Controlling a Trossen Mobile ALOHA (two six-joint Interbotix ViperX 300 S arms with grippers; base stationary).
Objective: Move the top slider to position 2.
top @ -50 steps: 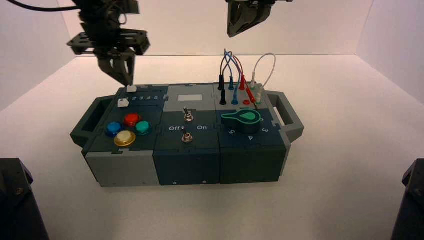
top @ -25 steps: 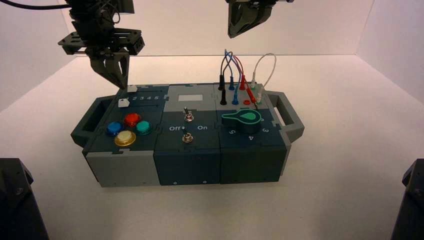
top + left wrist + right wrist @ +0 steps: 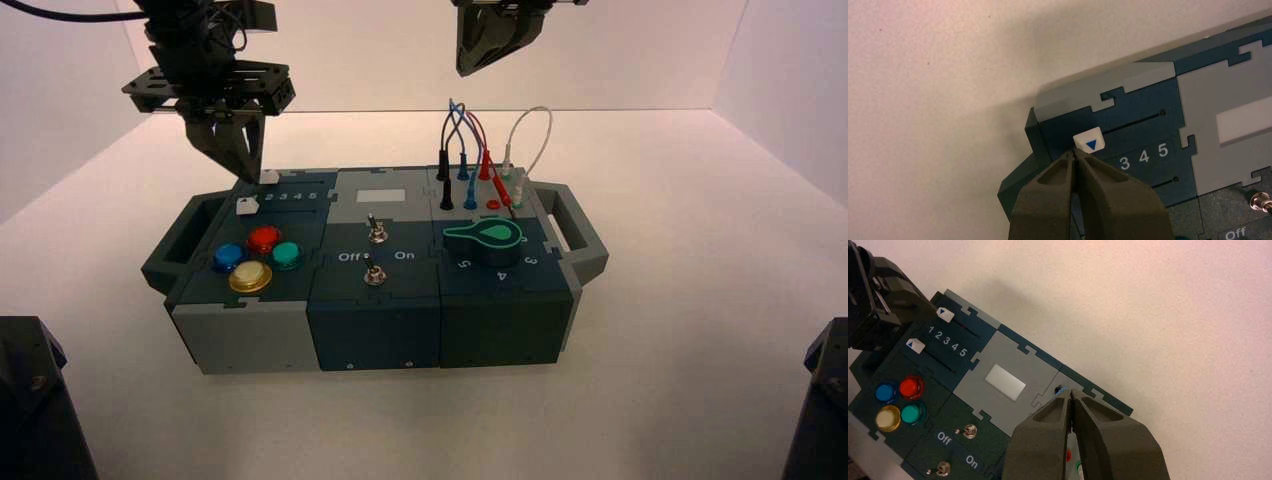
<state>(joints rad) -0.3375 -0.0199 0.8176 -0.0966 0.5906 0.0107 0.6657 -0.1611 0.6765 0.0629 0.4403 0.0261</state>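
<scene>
The top slider [image 3: 268,177] is a tiny white knob with a blue arrow at the box's back left; it also shows in the left wrist view [image 3: 1089,140] and the right wrist view [image 3: 945,315]. It stands near the low end of its track, by the numerals 1 and 2 [image 3: 938,336]. In the left wrist view only 3, 4 and 5 show; the 2 is hidden behind my fingers. My left gripper [image 3: 250,176] is shut and empty, its tips [image 3: 1074,154] right against the knob's left side. My right gripper [image 3: 466,70] is shut, parked high above the box's back.
The twin white slider [image 3: 246,207] sits in front of the top one. Round coloured buttons [image 3: 264,238], two toggle switches [image 3: 376,232], a green dial [image 3: 486,236] and plugged wires [image 3: 470,150] fill the rest of the box. Handles [image 3: 572,225] stick out at both ends.
My left gripper drew back to the left, then came back right and lower to the top slider's left side. The knob has shifted at most slightly to the right. The right arm has not moved.
</scene>
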